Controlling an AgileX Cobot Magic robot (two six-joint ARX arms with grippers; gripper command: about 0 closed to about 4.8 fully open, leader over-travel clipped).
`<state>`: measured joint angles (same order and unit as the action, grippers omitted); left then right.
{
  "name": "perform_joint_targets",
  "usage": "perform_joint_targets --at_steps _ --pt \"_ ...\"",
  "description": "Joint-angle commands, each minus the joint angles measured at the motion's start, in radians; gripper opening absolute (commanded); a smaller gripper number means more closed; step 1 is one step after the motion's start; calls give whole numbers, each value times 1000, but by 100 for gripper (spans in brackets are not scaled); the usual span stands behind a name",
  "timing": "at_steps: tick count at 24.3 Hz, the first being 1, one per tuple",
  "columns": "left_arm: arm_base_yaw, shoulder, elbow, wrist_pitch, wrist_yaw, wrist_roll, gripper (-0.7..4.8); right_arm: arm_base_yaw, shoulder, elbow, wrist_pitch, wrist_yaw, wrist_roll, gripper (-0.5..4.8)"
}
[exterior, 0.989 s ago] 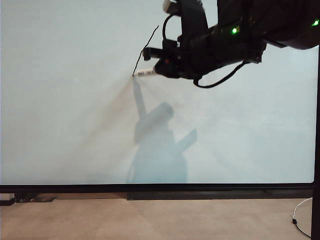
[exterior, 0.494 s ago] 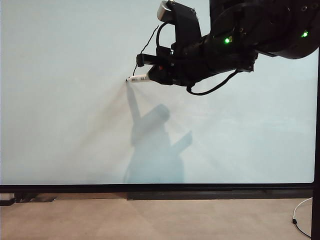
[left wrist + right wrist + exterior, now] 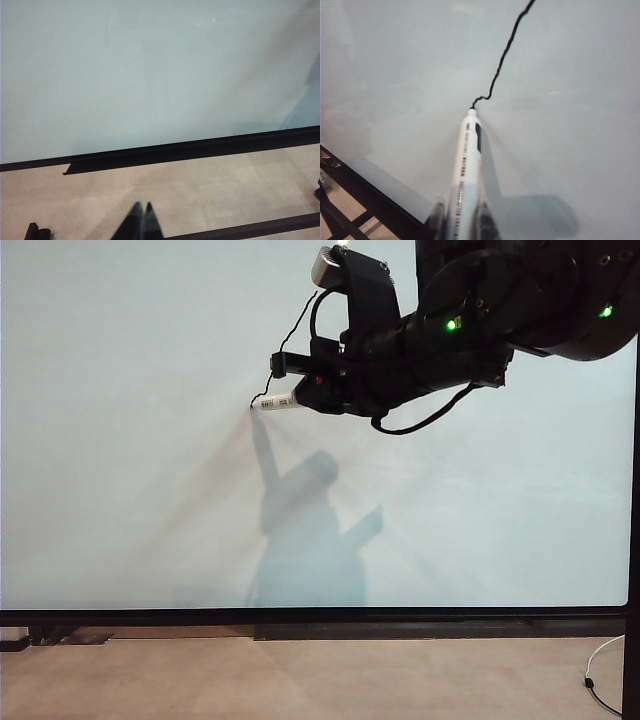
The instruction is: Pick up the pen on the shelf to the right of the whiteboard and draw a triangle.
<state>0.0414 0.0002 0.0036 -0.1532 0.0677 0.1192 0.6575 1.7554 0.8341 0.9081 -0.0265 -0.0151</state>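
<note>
From the exterior view, my right pincer (image 3: 305,390) reaches in from the upper right and is clamped on the pen (image 3: 277,401), which sticks out level from between my fingers toward the left. The pen's tip touches the whiteboard (image 3: 130,440) just ahead of the pincer. A thin black line (image 3: 290,337) runs up and to the right from the tip and passes behind my arm; it is the only stroke of the triangle I can see. My arm's shadow falls on the board below the pincer. The board's black frame (image 3: 300,617) runs along the bottom, well below the pincer, with the floor (image 3: 300,680) under it.

In the left wrist view, my left pincer (image 3: 140,222) is clenched, its two dark fingertips pressed together with nothing between them. It hangs over the floor (image 3: 210,185), apart from the whiteboard (image 3: 150,75), whose black frame (image 3: 200,148) lies ahead of the fingertips.

In the right wrist view, the pen (image 3: 466,170) runs straight out from my right pincer (image 3: 460,212), the white barrel with dark print gripped between both fingers. Its black tip rests on the whiteboard (image 3: 395,75) at the end of the wobbly line (image 3: 502,57), which runs away from the pincer. The pen's shadow lies on the board just beside the barrel.
</note>
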Motion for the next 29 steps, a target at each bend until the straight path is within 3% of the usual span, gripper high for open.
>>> perform_joint_targets --at_steps 1,29 --pt "0 0 3 11 3 1 -5 0 2 5 17 5 11 -5" --pt "0 0 3 11 3 1 -5 22 111 63 61 -21 15 -5"
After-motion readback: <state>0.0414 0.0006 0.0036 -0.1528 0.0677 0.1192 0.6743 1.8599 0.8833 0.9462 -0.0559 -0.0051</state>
